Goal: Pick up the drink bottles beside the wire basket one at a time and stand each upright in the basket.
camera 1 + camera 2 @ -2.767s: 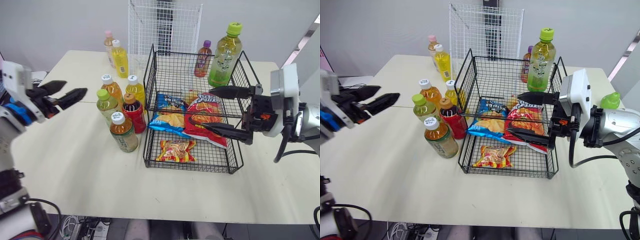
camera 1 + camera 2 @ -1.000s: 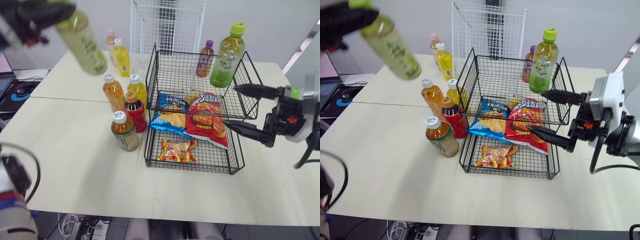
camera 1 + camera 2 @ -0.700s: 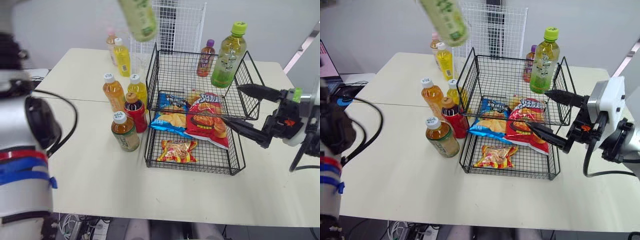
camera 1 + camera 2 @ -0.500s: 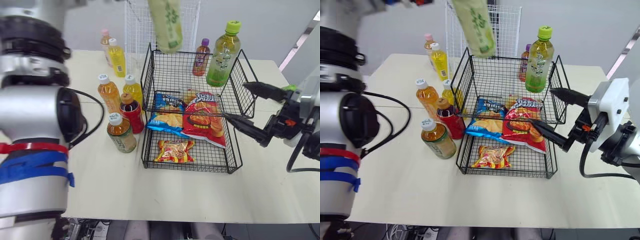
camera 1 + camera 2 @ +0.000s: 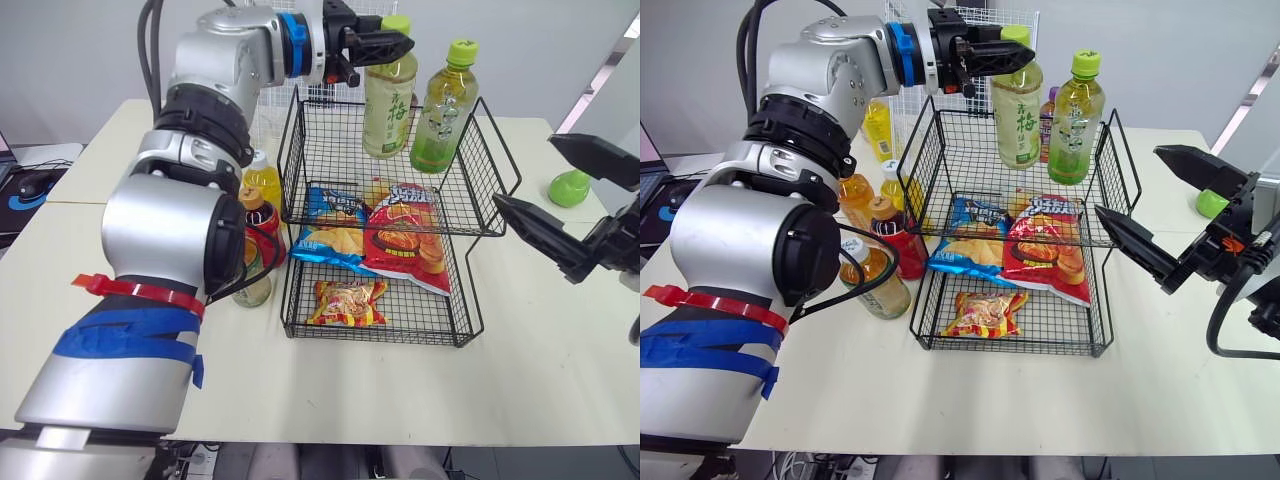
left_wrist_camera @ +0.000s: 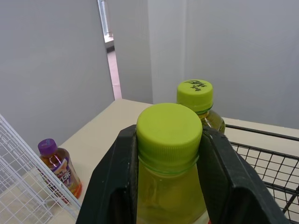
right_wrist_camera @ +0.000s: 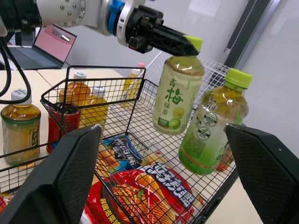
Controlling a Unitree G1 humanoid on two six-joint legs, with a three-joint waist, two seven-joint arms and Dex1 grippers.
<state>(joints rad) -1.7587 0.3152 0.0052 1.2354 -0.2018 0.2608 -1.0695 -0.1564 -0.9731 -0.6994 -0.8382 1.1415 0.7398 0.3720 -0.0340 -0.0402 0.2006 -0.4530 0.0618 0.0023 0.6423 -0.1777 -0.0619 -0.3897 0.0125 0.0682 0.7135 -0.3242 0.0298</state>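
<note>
My left gripper (image 5: 388, 44) is shut on the neck of a green tea bottle (image 5: 389, 100), just under its lime cap (image 6: 169, 130). The bottle hangs upright over the back of the black wire basket's (image 5: 495, 165) upper shelf, its base close above the mesh. A second green bottle (image 5: 443, 105) stands upright in the shelf's back right corner, right beside it. Left of the basket stand a yellow bottle (image 5: 262, 182), a red-labelled bottle (image 5: 266, 228), an orange bottle (image 5: 853, 192) and an amber bottle (image 5: 875, 282). My right gripper (image 5: 1130, 182) is open just right of the basket, holding nothing.
Snack bags (image 5: 402, 240) lie on the basket's lower level, a small packet (image 5: 347, 302) at its front. A white wire panel (image 6: 23, 189) stands behind the basket, a purple-capped bottle (image 6: 59, 166) near it. A green pear-shaped object (image 5: 567, 187) lies on the table at far right. A laptop (image 7: 52, 43) sits off left.
My left arm carried the green tea bottle from the table at the left across to the basket and brought it upright beside the other green bottle. The right gripper stayed open, drifting slightly right.
</note>
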